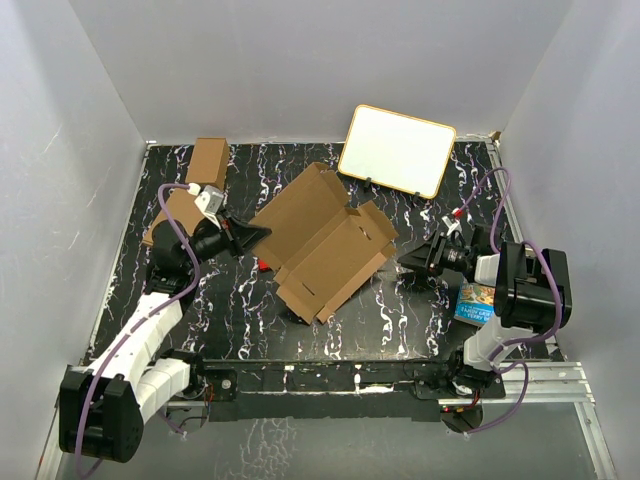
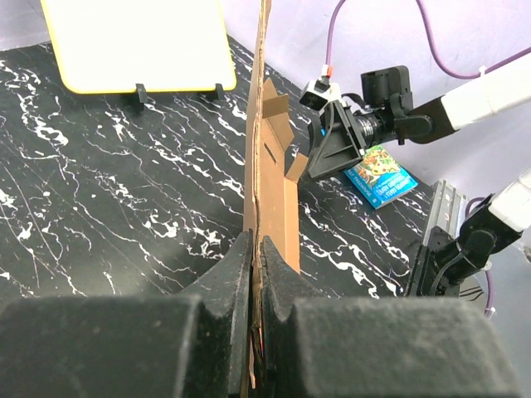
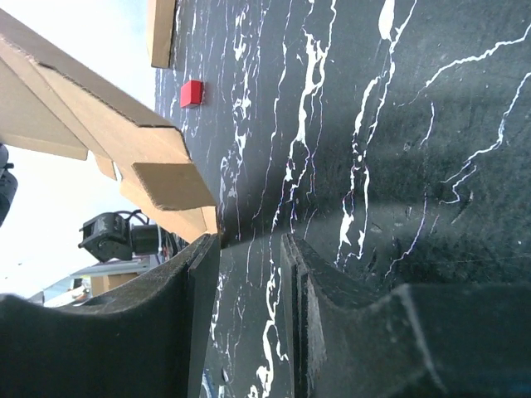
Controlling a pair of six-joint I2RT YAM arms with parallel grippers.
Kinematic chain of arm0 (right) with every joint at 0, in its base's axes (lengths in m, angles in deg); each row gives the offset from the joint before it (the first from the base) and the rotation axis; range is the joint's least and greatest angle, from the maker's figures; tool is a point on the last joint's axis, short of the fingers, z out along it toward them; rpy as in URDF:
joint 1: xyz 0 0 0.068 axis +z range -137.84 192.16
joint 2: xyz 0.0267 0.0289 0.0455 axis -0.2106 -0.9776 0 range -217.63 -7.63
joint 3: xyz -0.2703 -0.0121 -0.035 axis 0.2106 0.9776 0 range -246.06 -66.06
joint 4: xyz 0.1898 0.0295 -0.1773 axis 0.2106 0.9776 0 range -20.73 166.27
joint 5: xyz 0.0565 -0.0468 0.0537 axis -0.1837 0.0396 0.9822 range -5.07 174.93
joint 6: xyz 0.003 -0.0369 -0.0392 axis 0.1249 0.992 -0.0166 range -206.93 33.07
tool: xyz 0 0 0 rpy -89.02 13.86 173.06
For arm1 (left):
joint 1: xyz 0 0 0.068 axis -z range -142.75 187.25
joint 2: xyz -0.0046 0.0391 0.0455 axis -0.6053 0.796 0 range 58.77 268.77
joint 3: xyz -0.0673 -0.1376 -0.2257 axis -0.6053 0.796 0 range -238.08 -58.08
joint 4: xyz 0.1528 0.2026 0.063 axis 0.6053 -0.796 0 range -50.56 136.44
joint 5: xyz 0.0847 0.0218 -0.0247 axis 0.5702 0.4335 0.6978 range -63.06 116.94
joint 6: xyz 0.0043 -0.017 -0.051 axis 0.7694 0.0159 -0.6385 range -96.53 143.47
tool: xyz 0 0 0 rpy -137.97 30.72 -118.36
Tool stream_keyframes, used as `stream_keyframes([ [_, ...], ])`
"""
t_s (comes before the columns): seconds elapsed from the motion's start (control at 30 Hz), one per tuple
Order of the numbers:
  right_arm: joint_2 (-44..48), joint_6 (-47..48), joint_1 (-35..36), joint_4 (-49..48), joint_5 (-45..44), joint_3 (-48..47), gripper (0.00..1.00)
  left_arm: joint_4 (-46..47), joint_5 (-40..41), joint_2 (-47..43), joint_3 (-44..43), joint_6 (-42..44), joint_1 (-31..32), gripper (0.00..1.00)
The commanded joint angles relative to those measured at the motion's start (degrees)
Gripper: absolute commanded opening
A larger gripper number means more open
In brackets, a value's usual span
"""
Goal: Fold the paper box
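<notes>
We clamp the paper box (image 1: 320, 240) with the left gripper (image 2: 255, 249), right gripper (image 3: 249, 239) agape beside its flap, which likely needs folding next.

- The table (image 1: 400, 320) has a black top veined with white, and pale walls close it in at the left, back and right.
- A paper box (image 1: 320, 245), an open brown cardboard sheet with flaps, sits tilted mid-table with its near end down at the surface.
- A white board (image 1: 397, 150) with a yellow rim leans on small black feet at the back right.
- A brown carton (image 1: 208, 160) stands at the back left, with a second carton (image 1: 178, 208) just in front of it, partly hidden.
- A small red block (image 1: 263, 266) lies by the box's left edge.
- A blue packet (image 1: 474, 303) lies flat near the right edge.
</notes>
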Motion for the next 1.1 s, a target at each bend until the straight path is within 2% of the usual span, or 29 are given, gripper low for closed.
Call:
stream_keyframes([
  [0.0,-0.5,-3.6,0.7,-6.7,1.5,-2.0,0.4,5.8,-0.7,-1.1,1.0,-2.6,-0.3,0.0],
  [0.37,-3.9,-6.9,1.2,-6.1,-6.1,-5.7,0.39,8.1,-2.2,-0.2,1.3,-4.0,-0.3,0.0],
  [0.63,-7.4,-14.0,-0.2,-12.8,-2.2,-6.8,0.38,8.1,-2.9,-0.1,1.3,-4.3,-0.3,0.0],
  [0.87,-8.4,-23.3,0.1,-26.1,3.6,-4.8,0.38,9.1,-3.5,0.3,1.5,-4.8,-0.3,0.0],
  [1.07,-8.6,-23.5,2.0,-27.6,5.0,-4.5,0.39,9.0,-3.3,0.4,1.6,-4.5,-0.3,0.0],
])
